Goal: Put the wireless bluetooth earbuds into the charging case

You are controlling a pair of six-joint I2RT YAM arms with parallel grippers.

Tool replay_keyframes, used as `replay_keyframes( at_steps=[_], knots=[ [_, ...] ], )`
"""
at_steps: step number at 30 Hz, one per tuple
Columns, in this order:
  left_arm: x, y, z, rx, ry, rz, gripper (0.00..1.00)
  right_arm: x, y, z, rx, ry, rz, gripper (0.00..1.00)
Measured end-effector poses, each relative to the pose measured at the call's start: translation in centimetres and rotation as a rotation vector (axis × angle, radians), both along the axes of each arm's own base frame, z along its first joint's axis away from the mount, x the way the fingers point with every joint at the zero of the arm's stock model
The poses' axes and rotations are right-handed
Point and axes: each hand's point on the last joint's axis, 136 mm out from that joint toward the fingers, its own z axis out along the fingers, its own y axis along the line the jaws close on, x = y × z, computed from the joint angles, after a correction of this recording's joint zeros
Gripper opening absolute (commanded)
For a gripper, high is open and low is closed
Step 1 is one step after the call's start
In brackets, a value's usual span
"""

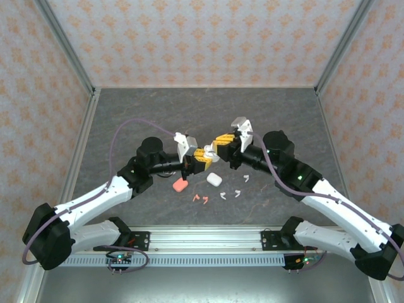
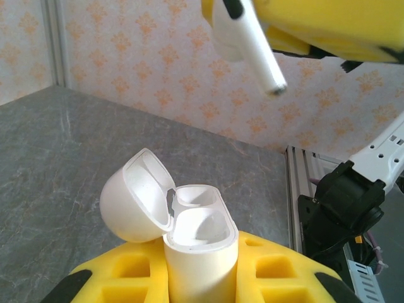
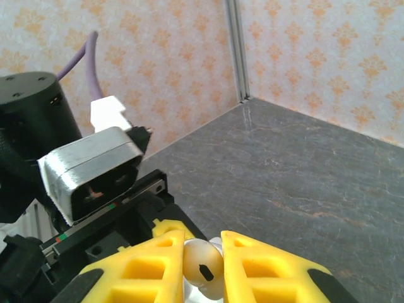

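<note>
My left gripper point(image 1: 202, 158) is shut on a white charging case point(image 2: 201, 243), which stands upright between the yellow fingers point(image 2: 126, 271). Its lid point(image 2: 136, 199) is flipped open to the left and both sockets look empty. My right gripper point(image 1: 216, 146) is shut on a white earbud point(image 3: 202, 270) by its head. In the left wrist view that earbud point(image 2: 249, 41) hangs stem down, above and a little right of the open case, apart from it. Loose earbuds lie on the table: two salmon-pink ones point(image 1: 200, 199) and white ones point(image 1: 230, 194).
A closed pink case point(image 1: 180, 185) and a closed white case point(image 1: 214, 179) lie on the dark table just in front of the grippers. Another white earbud point(image 1: 248, 177) lies to the right. Patterned walls enclose the table; a metal rail point(image 1: 202, 238) runs along the near edge.
</note>
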Motion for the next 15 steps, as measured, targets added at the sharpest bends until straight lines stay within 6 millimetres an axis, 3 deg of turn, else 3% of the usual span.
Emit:
replay_keyframes(
  at_steps=[5,15],
  knots=[
    [0.0,0.0,0.1,-0.002,-0.002,0.0,0.0,0.0,1.1,-1.2,-0.055,-0.014,0.016,0.18],
    [0.0,0.0,0.2,-0.002,-0.003,0.0,0.0,0.4,1.0,-2.0,-0.088,-0.016,0.0,0.18]
  ],
)
